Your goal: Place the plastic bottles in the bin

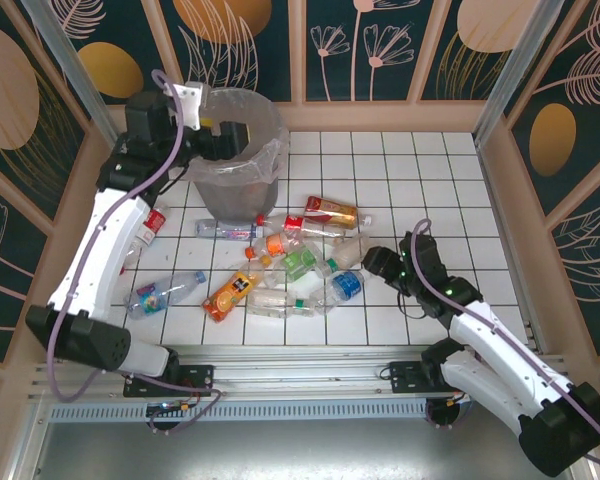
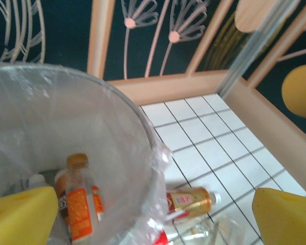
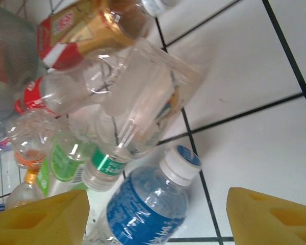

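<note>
The grey bin (image 1: 242,168), lined with a clear bag, stands at the far left. My left gripper (image 1: 218,136) hangs open over its rim with nothing between the yellow fingers (image 2: 20,217). An orange-labelled bottle (image 2: 79,206) lies inside the bin (image 2: 117,117). Several plastic bottles lie in a heap mid-table, among them a gold-and-red one (image 1: 330,209) and an orange one (image 1: 230,293). My right gripper (image 1: 372,264) is low at the heap's right edge. It stands open either side of a blue-labelled bottle (image 3: 148,212) with a white cap, with a wide gap on the right.
A clear bottle (image 1: 165,292) lies alone at the near left and another (image 1: 152,226) beside the left arm. One more (image 1: 225,230) rests at the bin's foot. Wooden walls (image 1: 500,190) enclose the tiled floor; bare tiles (image 1: 420,180) lie at the far right.
</note>
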Controlling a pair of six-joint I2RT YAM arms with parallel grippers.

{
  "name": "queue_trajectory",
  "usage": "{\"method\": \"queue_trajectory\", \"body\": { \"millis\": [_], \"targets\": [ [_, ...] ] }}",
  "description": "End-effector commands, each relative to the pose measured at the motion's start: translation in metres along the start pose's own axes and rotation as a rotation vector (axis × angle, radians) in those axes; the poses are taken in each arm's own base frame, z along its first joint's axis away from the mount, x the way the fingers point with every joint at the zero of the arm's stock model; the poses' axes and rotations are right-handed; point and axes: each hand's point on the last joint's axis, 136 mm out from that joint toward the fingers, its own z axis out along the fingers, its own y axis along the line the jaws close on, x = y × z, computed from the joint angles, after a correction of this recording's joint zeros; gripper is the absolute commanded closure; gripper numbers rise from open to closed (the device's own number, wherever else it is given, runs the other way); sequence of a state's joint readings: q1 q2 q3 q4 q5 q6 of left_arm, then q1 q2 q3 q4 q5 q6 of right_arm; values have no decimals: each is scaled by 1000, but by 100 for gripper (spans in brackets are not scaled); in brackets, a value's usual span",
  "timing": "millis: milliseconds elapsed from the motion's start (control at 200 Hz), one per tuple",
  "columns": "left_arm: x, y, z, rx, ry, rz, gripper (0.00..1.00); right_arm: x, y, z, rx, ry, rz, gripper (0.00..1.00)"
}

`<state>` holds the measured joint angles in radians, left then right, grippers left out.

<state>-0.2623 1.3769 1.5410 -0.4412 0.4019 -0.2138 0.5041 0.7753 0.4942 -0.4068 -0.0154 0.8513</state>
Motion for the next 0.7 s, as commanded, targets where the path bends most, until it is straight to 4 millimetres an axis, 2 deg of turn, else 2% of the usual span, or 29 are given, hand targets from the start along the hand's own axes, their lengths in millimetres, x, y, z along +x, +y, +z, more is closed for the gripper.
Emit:
{"method": "queue_trajectory", "body": {
  "millis": [0, 90, 190, 380, 445, 570, 696],
  "targets": [
    [26, -37, -5, 126, 39, 14, 1, 6, -9, 3, 8, -2, 75, 28],
    [49, -70, -13, 226, 65, 9, 2, 11, -9, 8, -19, 5, 106, 32],
    [75, -92, -20, 305, 94, -13, 2, 15, -7, 14, -47, 19, 134, 35],
    [132, -111, -17, 381, 205, -31, 1, 20, 2, 22, -107, 50, 162, 38],
    [147, -113, -13, 388, 237, -41, 2, 26, 4, 25, -120, 76, 162, 35],
    [156, -115, -10, 398, 248, -50, 2, 35, 3, 27, -126, 106, 174, 29],
    [156, -116, -8, 400, 246, -46, 1, 47, 5, 30, -134, 144, 181, 25]
  ]
}}
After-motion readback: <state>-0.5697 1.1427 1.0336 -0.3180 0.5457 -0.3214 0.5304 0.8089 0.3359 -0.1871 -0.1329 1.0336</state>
